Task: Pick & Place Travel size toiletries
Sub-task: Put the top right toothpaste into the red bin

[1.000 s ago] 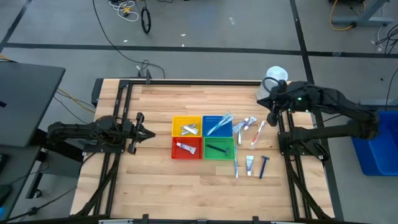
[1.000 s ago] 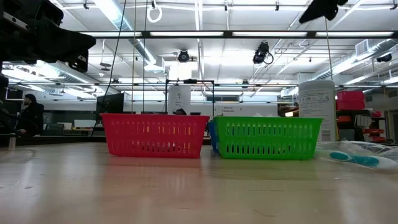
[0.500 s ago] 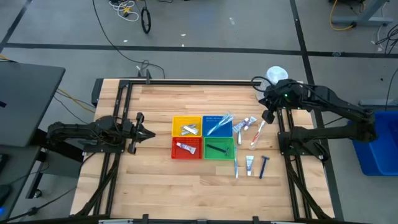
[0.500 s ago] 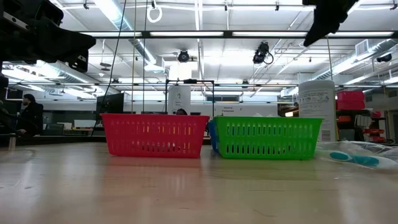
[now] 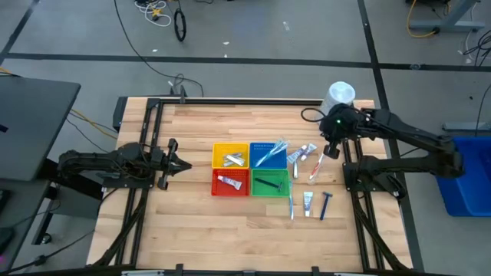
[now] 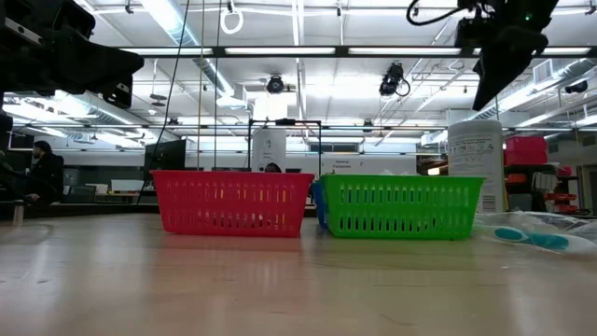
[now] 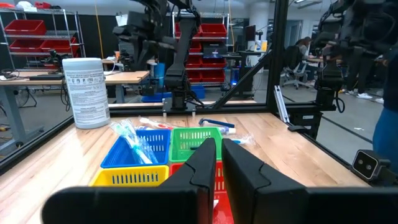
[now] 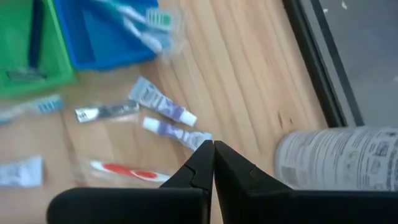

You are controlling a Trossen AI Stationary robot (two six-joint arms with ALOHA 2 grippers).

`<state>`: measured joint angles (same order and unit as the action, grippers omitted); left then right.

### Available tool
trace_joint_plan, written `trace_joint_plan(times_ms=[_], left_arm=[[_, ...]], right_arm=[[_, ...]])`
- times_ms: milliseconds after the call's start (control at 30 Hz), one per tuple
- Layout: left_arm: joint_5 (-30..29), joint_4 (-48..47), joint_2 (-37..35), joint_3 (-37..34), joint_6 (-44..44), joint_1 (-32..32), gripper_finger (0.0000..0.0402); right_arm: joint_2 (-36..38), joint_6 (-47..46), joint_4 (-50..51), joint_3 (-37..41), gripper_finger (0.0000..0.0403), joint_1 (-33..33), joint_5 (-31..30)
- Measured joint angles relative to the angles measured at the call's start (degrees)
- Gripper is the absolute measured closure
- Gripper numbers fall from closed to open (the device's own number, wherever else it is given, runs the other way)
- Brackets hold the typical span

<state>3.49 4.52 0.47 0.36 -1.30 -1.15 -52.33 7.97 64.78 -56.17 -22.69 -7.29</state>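
Four small baskets sit together at the middle of the surface, and each already holds something. The yellow basket holds silvery packets, the blue basket holds pale toothbrushes that poke past its rim, the red basket holds one small tube, and the green basket holds one dark razor. So the sorting looks well begun but not finished.

Loose items remain toward the right edge. Just beside the blue basket lie two small tubes, a silvery packet and a red-handled toothbrush. Nearer the front edge, just past the green basket, lie another toothbrush, a small tube and a blue razor. By my count about seven pieces are left to place.

The right end effector hangs above the cluster beside the blue basket, its fingers pressed together and pinching nothing, close to the large white container standing at the far right corner. It seems poised to choose a next item, though it would need to spread first. The left end effector waits near the left edge, off the surface, level with the baskets, fingers likewise pressed together and empty.
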Motion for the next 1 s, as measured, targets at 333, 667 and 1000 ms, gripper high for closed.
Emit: trace_joint_plan(times_ms=[333,667,1000], left_arm=[[0.00,0.00,0.02,0.01,0.01,-0.01,0.0369],[0.00,0.02,0.00,0.02,0.00,0.00,0.0369],[0.00,0.00,0.01,0.01,0.02,0.00,0.0369]], right_arm=[[-4.86,21.32,-0.12,0.49,0.0371,-2.54,2.01],[-10.56,29.57,-0.96,0.49,0.0358,-2.52,4.85],[-15.56,34.13,-2.75,0.49,0.0358,-2.52,4.88]])
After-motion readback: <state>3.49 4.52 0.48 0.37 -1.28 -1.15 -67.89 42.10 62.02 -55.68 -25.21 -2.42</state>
